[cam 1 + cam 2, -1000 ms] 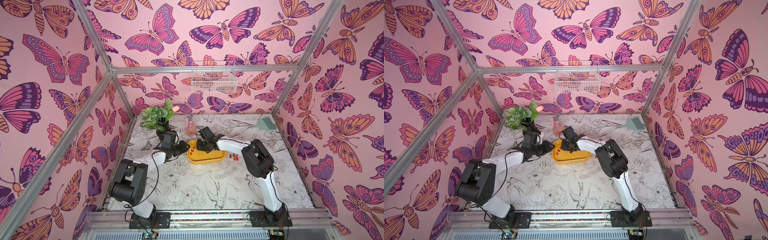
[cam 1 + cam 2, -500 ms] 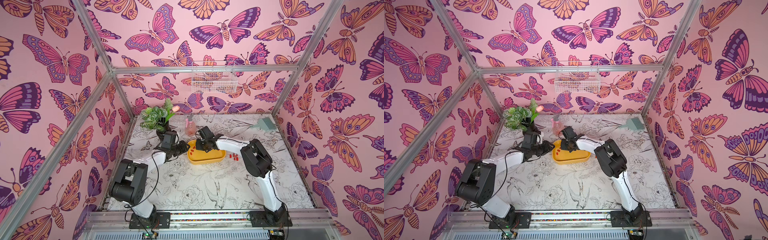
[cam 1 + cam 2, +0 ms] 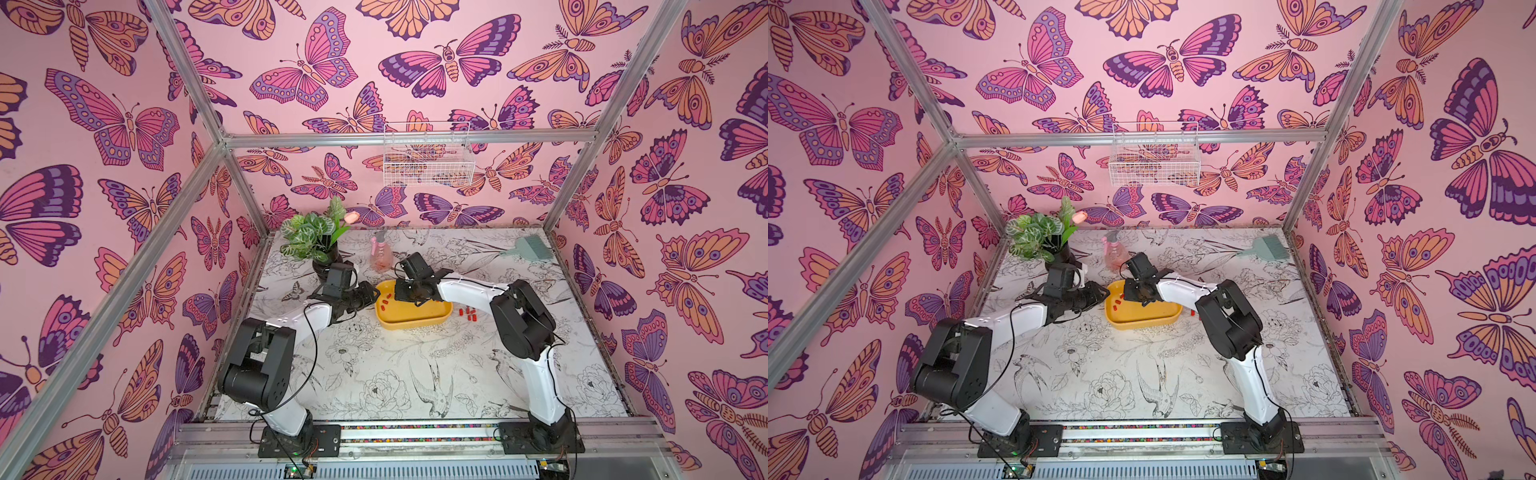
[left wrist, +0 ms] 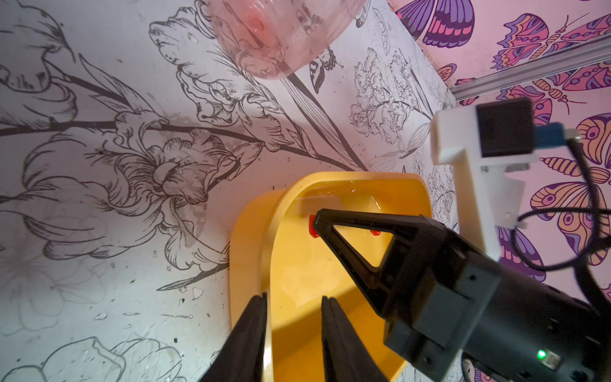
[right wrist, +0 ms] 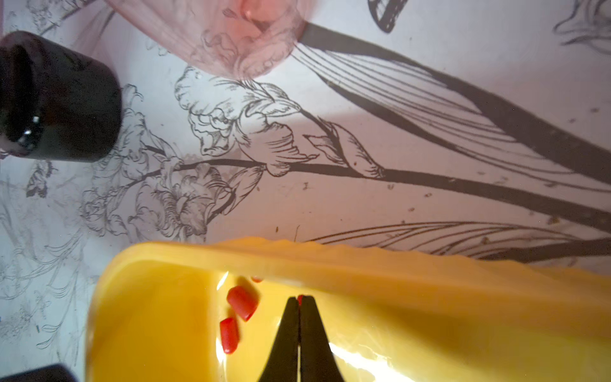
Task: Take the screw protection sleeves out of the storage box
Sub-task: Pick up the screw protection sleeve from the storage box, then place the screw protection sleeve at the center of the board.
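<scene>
The yellow storage box sits mid-table. My left gripper is at its left end, jaws astride the end wall, one finger outside and one inside. My right gripper reaches down into the box by its far wall. It is shut, with a sliver of a red screw protection sleeve pinched at its tips. Three more sleeves lie loose in the box beside it. Several sleeves lie on the table right of the box.
Behind the box stand a pink spray bottle and a plant in a black pot. A teal brush lies at the back right. On the back wall hangs a white wire basket.
My right gripper has closed its jaws inside the box, on a sleeve, and its arm has shifted slightly right. The left arm and the box have not moved.
</scene>
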Available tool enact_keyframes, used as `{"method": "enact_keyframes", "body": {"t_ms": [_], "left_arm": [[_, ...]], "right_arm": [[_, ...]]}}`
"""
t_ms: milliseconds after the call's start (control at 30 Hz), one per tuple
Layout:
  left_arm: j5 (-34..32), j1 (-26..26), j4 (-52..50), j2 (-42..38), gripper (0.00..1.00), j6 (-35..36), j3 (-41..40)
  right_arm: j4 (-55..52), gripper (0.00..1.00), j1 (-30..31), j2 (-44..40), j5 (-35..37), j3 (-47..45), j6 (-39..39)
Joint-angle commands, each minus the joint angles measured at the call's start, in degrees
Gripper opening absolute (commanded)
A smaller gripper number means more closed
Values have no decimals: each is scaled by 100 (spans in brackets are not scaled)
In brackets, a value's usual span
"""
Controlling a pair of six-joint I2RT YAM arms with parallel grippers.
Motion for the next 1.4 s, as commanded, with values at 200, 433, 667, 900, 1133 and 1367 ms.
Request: {"method": "enact_keyframes", "body": {"t_ms": [200, 433, 667, 900, 1133, 1367], "left_arm": [[-86, -8, 20, -102, 33, 39, -63], [-303, -95, -184, -89, 33, 127, 32], [-553, -210, -488, -51, 34, 233, 207], [-664, -236, -639, 15, 33, 234, 288], [-697, -236, -708, 67, 30, 244, 349], [-701, -249, -734, 87, 30, 245, 367]], "right_arm": [[-263, 5, -48, -1125, 230, -427, -438], [-852, 5, -318, -2061, 229, -1060, -841], [-1405, 5, -922, -2914, 359, -1610, -1192], [-1744, 5, -1303, -3463, 675, -1878, -1521], [-2298, 5, -1732, -3276, 865, -1825, -1887], [-2337, 5, -1988, -2895, 718, -1880, -2010]]}}
